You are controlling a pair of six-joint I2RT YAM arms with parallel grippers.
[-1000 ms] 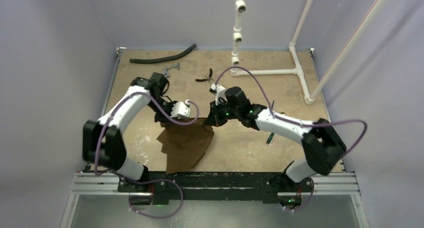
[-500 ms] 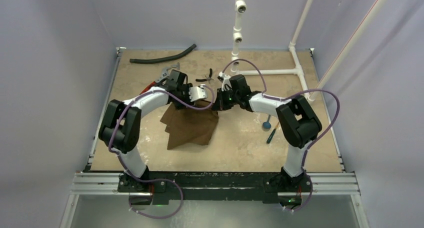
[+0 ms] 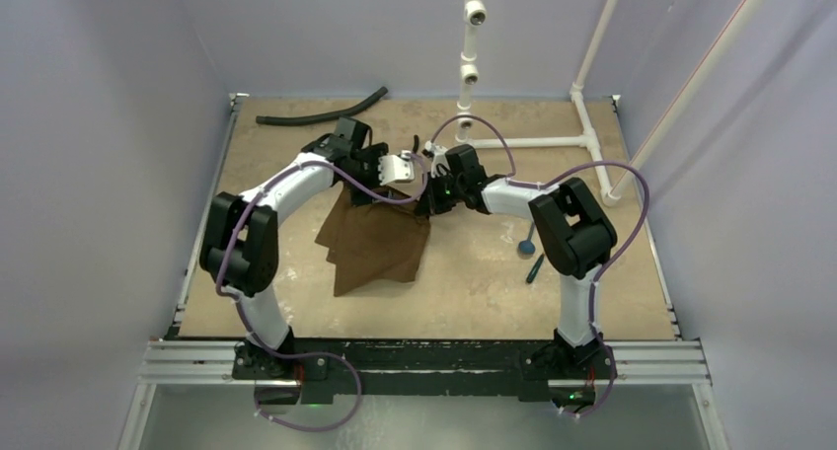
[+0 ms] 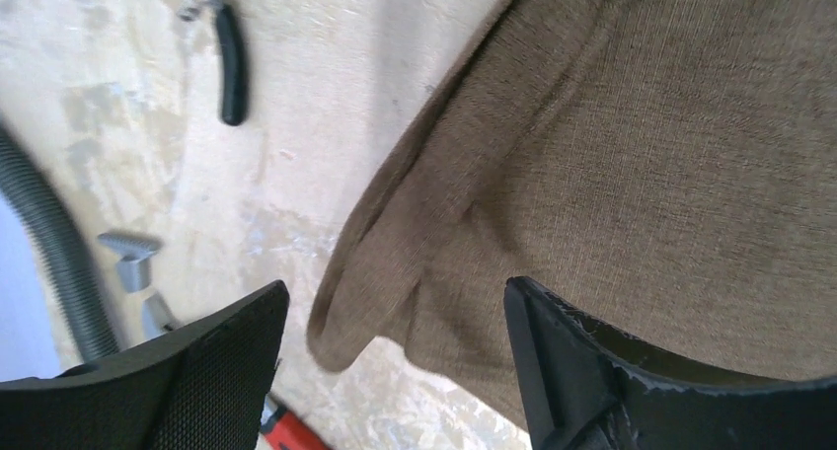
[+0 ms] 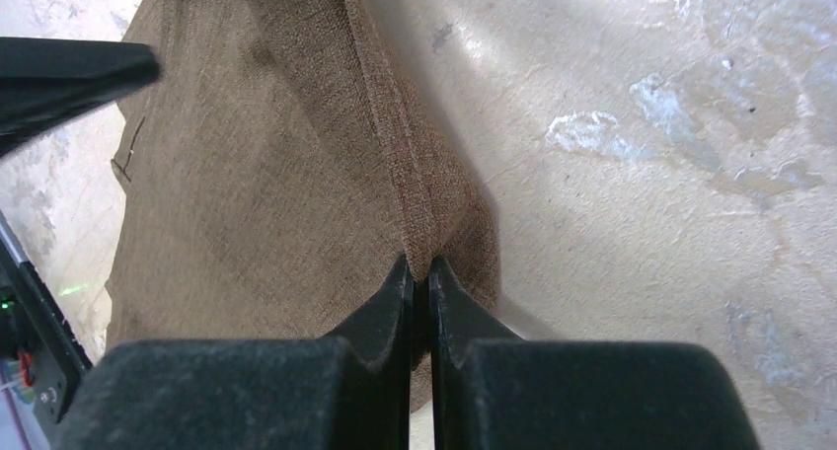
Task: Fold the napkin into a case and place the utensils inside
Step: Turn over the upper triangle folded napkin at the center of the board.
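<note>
The dark-brown napkin (image 3: 375, 241) lies partly folded mid-table, its far edge drawn up between my two grippers. My right gripper (image 5: 419, 269) is shut on a ridge of the napkin (image 5: 266, 174) at its far right corner; from above, the right gripper (image 3: 431, 198) sits at that corner. My left gripper (image 4: 395, 307) stands open just above the napkin's (image 4: 642, 174) far left corner, which hangs loose between the fingers (image 4: 197, 371). The blue-bowled spoon (image 3: 528, 241) and a thin dark utensil (image 3: 534, 268) lie on the table right of the napkin, apart from both grippers.
A black hose (image 3: 321, 112) lies at the far left. A white pipe frame (image 3: 533, 142) stands at the far right. Small black pliers (image 4: 230, 75) and a red-handled wrench (image 4: 128, 258) lie just beyond the napkin's far left corner.
Both arms carried the napkin's far edge away from the bases. The left gripper, shut a second ago, has opened and let go of its corner. The right gripper stays shut.
</note>
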